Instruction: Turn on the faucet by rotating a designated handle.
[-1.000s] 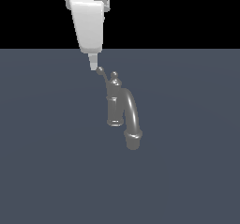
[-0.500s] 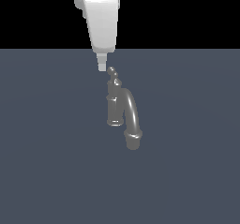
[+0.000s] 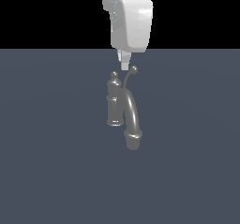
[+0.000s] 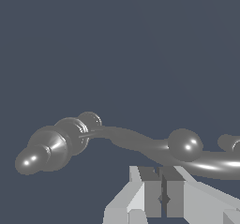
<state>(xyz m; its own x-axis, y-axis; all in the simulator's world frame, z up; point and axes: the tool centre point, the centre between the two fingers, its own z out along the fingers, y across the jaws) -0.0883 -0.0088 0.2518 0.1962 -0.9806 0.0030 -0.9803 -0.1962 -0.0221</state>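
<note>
The faucet [image 3: 116, 103] stands upright near the middle of the tabletop [image 3: 47, 162], its spout [image 3: 131, 120] arching toward the camera. The handle [image 3: 129, 78] curves up beside the column, ball tip at the exterior view's right. The pincer [image 3: 124, 63] hangs just above it, fingers [image 4: 174, 197] pressed together, holding nothing.

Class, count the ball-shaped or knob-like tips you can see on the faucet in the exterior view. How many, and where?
2: the knob capping the column, and the ball tip ending the handle, beside the gripper.
</note>
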